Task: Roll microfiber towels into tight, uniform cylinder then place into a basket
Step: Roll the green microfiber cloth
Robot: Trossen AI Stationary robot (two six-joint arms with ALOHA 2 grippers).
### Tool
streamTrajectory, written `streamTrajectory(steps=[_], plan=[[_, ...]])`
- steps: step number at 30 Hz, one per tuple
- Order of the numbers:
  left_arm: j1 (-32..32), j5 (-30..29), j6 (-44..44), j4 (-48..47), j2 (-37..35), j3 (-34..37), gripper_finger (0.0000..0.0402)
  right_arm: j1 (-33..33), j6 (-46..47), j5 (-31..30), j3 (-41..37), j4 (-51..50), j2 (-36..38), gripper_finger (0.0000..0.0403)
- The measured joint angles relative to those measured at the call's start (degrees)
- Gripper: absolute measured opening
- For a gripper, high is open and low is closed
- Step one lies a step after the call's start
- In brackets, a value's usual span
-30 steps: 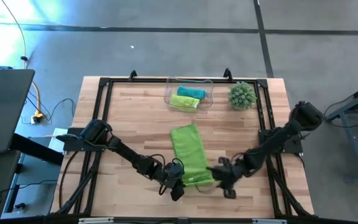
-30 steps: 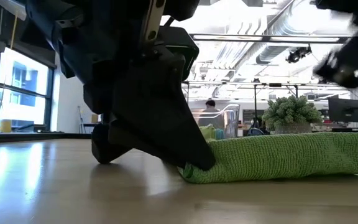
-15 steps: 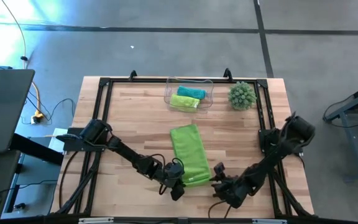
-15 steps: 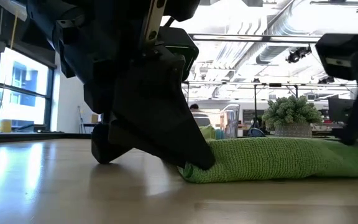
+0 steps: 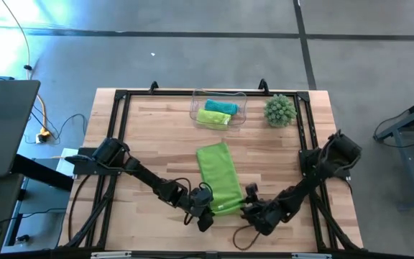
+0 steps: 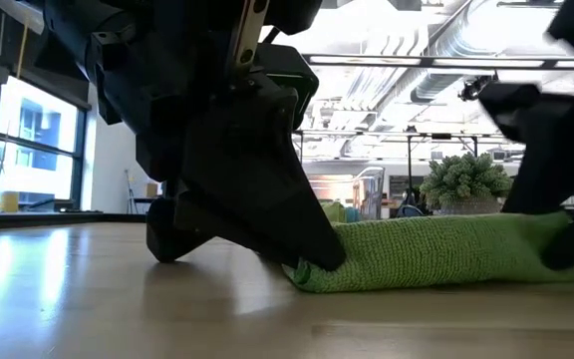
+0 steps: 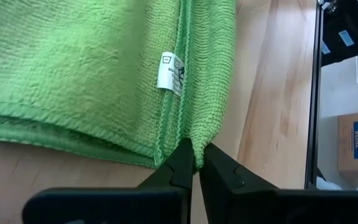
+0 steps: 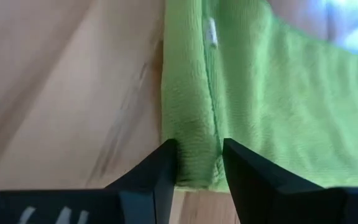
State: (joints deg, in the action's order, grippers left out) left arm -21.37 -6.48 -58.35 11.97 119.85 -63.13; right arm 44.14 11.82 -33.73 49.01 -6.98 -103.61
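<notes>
A lime green microfiber towel [image 5: 218,173] lies flat lengthwise in the middle of the table, its near end turned over into a low roll [image 6: 436,254]. My left gripper [image 5: 208,211] is shut on that roll's left end. My right gripper [image 5: 252,210] is open at the roll's right end, one finger on either side of it [image 8: 197,155]. At the far edge the clear basket [image 5: 239,119] holds one teal and one lime green rolled towel. My left gripper pinches the left end of the towel's turned-over near edge [image 7: 194,148] between its two fingers, several layers thick. The fingers slant down from the table's left and near side. The towel rests on the table. Of my right gripper, I cannot tell whether its fingers [image 8: 166,165] touch the roll.
A round spiky green plant ball [image 5: 279,110] stands at the far right, beside the basket. A black frame [image 5: 124,129] runs around the wooden tabletop. Bare wood lies left and right of the towel.
My right gripper has come down and toward the table's left, to the towel's near right corner, rolling about its wrist, and now straddles the roll's right end. The towel has stayed as it lay.
</notes>
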Motion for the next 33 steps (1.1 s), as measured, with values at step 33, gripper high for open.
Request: streamTrajectory(steps=[33], plan=[[-0.17,3.07,-1.1,1.34,-1.33,0.2,0.0018,-11.15,19.06,31.48,-0.16,1.88,5.14,0.0003]])
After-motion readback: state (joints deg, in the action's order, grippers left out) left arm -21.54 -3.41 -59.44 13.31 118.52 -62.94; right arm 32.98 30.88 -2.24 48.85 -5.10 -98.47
